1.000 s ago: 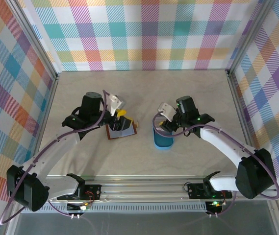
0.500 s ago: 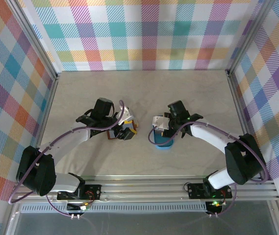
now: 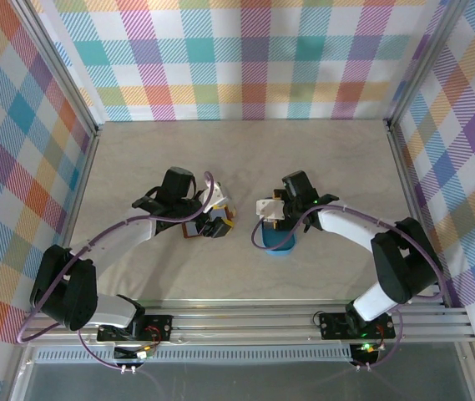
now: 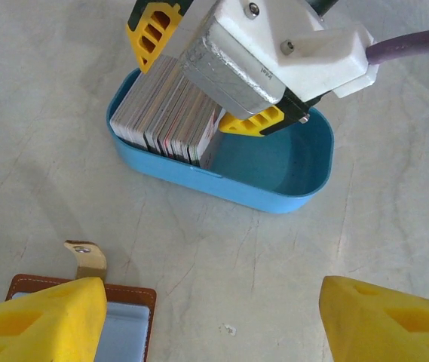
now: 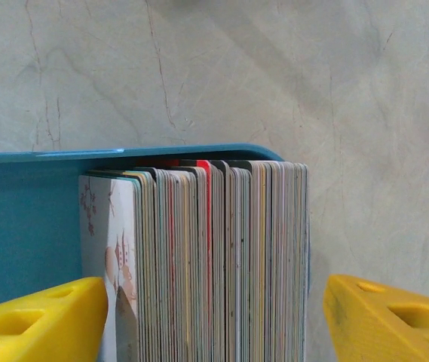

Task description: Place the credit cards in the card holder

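The credit cards (image 4: 165, 113) stand on their edges as one thick pack inside the blue tray (image 4: 274, 200). The pack is pushed against one end of the tray, and the other end shows its bare blue floor. The front card has a pale face with a reddish pattern, and the others show as thin lines of white, grey and red. The tray lies flat on the pale bench (image 3: 346, 167).

The right gripper (image 5: 214, 294) hangs directly over the pack with its jaws open, one yellow finger on each side of the cards. Beside the last card a narrow strip of bench is seen between the finger and the pack, so this side is apart. At the front card I cannot tell if the finger touches. All the cards sit down in the tray.

The card holder (image 4: 124, 317) lies open on the bench near the tray, with bare bench between the two. Its brown leather rim frames a pale blue inside, and the snap tab (image 4: 86, 259) points toward the tray. The left gripper (image 4: 214, 302) is well above the holder, its jaws open wide, with bench between them. One of its yellow fingers covers part of the holder, but it does not touch the leather.

In the top view both grippers are near each other around the middle of the bench, the left at the holder, the right at the tray
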Controlling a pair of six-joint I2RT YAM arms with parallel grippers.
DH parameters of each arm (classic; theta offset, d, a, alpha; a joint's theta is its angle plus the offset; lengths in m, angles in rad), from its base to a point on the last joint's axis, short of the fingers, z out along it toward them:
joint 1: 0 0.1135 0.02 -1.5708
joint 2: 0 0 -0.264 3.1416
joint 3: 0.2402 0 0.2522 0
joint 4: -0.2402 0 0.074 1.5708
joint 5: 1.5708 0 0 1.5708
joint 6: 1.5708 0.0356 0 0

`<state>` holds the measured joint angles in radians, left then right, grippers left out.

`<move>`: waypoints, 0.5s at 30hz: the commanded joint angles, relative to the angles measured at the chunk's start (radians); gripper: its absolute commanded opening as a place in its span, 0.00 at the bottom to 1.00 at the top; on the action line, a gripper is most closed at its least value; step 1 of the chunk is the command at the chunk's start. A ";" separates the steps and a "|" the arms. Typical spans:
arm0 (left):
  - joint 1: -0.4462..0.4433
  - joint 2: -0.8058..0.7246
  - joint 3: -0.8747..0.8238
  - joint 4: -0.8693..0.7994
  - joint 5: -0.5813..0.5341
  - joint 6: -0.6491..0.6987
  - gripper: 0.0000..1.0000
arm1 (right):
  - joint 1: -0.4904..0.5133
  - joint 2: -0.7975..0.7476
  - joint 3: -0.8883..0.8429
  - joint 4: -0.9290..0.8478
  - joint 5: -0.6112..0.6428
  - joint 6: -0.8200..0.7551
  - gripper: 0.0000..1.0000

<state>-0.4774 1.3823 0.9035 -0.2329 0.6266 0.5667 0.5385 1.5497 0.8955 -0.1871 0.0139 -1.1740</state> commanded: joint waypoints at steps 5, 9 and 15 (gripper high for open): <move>-0.010 0.016 -0.004 0.002 0.008 0.025 0.75 | 0.011 0.002 -0.015 -0.019 -0.056 -0.041 0.76; -0.010 0.020 -0.002 0.000 0.007 0.026 0.75 | 0.014 0.015 -0.015 -0.009 -0.026 -0.042 0.76; -0.011 0.021 0.001 -0.005 0.002 0.027 0.75 | 0.014 0.025 -0.008 0.008 -0.005 -0.033 0.76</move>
<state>-0.4774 1.3968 0.9035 -0.2333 0.6193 0.5697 0.5449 1.5646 0.8955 -0.1867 0.0128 -1.1946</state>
